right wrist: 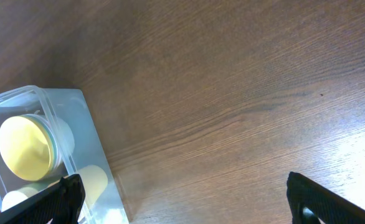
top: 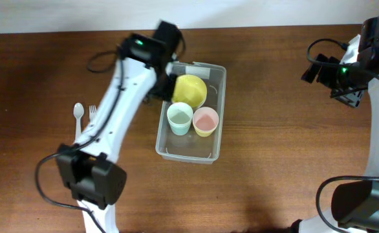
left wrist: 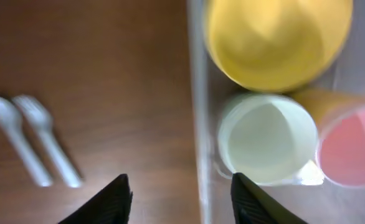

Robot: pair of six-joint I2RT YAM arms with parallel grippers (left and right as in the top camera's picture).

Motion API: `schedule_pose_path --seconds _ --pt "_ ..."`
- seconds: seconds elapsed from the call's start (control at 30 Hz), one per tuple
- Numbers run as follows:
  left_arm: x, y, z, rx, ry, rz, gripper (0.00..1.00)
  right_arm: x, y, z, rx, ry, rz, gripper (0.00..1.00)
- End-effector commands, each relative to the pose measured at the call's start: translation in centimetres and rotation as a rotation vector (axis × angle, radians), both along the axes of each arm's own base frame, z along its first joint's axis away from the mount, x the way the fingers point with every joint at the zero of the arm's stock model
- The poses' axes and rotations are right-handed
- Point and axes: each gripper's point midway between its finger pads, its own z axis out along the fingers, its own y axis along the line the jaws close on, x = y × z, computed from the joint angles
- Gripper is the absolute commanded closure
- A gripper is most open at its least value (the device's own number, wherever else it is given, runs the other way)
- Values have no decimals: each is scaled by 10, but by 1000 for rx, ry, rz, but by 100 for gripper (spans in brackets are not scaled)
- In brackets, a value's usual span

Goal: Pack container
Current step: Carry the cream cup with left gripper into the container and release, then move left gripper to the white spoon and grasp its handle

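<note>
Your container [top: 214, 129] sits mid-tabletop [top: 273, 162] with the yellow bowl [top: 189, 89] at its far end and the green cup [top: 180, 118] and pink cup [top: 205, 120] side by side to save room. Your left hand [left wrist: 181, 198] hovers released, straddling the container's left wall; the spoon [top: 78, 114] and fork [top: 92, 114] wait outside. Your right hand [right wrist: 182, 205] hangs spread wide and empty, well apart.

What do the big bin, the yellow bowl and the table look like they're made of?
The container looks like clear, glossy plastic: its contents show through its walls. The yellow bowl seems to be smooth, matte plastic, though the look leaves it open. The table shows dark wood grain, whether solid wood or laminate.
</note>
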Motion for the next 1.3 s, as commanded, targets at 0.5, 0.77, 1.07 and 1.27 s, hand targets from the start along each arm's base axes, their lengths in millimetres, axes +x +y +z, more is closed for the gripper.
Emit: schedule_pose_path --seconds 0.5,0.77,1.07,1.27 --pt "-15 206 -65 56 147 390 35 0 -1 5 -7 -14 3 1" --pt "-24 263 -124 38 121 472 37 0 -1 5 -7 -15 3 1" --pt "-1 277 -144 -51 -4 351 37 0 -1 5 -7 -15 3 1" --pt "-4 271 -155 -63 6 325 37 0 -1 5 -7 -15 3 1"
